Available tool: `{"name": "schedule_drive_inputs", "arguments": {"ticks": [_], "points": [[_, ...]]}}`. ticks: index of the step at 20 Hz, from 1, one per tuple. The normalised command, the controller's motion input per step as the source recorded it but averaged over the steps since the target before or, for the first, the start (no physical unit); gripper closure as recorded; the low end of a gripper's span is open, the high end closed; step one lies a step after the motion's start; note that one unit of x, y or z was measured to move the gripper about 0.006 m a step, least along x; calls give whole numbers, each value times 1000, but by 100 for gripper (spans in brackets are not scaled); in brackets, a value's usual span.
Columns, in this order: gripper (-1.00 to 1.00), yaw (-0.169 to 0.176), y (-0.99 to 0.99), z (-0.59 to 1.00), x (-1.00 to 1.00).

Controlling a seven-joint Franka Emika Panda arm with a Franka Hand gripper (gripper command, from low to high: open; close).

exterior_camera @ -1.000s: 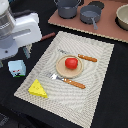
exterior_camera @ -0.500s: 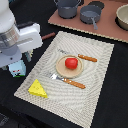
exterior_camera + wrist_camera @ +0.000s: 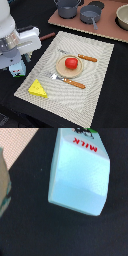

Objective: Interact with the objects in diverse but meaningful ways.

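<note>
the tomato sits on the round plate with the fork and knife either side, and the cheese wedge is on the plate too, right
Not quite. The tomato is on the plate, but the cheese wedge lies off it, on the placemat near its corner, as the exterior view shows.

Gripper: its fingertips are showing below the arm's white body [image 3: 17,42] in the exterior view, wide apart.
Milk carton [image 3: 18,69]: sitting under the gripper, only its top corner covered by the arm; the wrist view's edge is cutting off its printed end [image 3: 80,165].
Sausage [image 3: 47,36]: only one end is showing beyond the arm.
Carton print: blurring, only "MILK" readable.
</note>
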Motion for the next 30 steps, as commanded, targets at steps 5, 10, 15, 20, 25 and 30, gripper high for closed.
{"name": "schedule_drive_inputs", "arguments": {"ticks": [5,10,15,20,25,30], "points": [[-100,0,178,-314,-564],[-100,0,62,-221,-472],[-100,0,-1,-255,-402],[-100,0,0,-319,-289],[-100,0,70,-316,-211],[100,0,120,-252,-172]]}}
